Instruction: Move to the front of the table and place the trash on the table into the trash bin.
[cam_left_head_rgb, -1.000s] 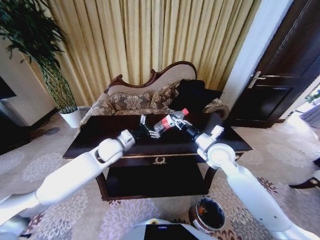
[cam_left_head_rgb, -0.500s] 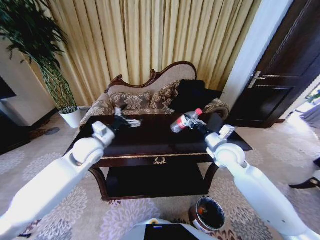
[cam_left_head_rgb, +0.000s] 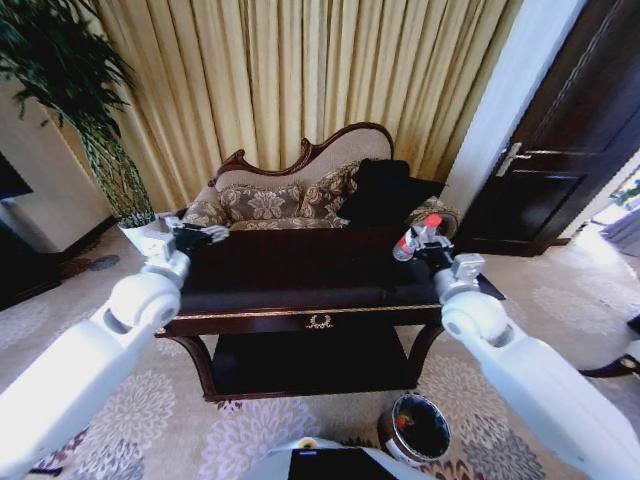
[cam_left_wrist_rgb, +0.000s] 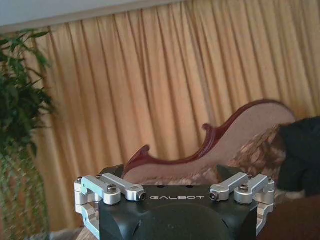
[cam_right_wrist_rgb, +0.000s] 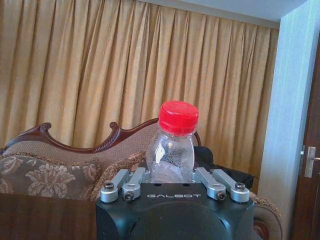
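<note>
The head view shows the dark glossy table (cam_left_head_rgb: 300, 265) straight ahead of me. My right gripper (cam_left_head_rgb: 418, 243) hovers over the table's right end, shut on the clear plastic bottle (cam_left_head_rgb: 410, 242), whose red cap points up and away. The right wrist view has the bottle (cam_right_wrist_rgb: 171, 150) standing upright between the jaws. Over the table's left end my left gripper (cam_left_head_rgb: 203, 234) hangs open, with nothing visible between its fingers. On the carpet at the table's front right, close to my base, stands the dark round trash bin (cam_left_head_rgb: 390, 440).
A carved sofa (cam_left_head_rgb: 300, 190) stands behind the table, in front of gold curtains. A tall plant in a white pot (cam_left_head_rgb: 135, 225) is at the back left, and a dark door (cam_left_head_rgb: 560, 150) at the right. The table has a lower shelf (cam_left_head_rgb: 310, 365).
The right gripper has carried the bottle from the table's middle to its right end. The left arm has swung from the middle out to the left end.
</note>
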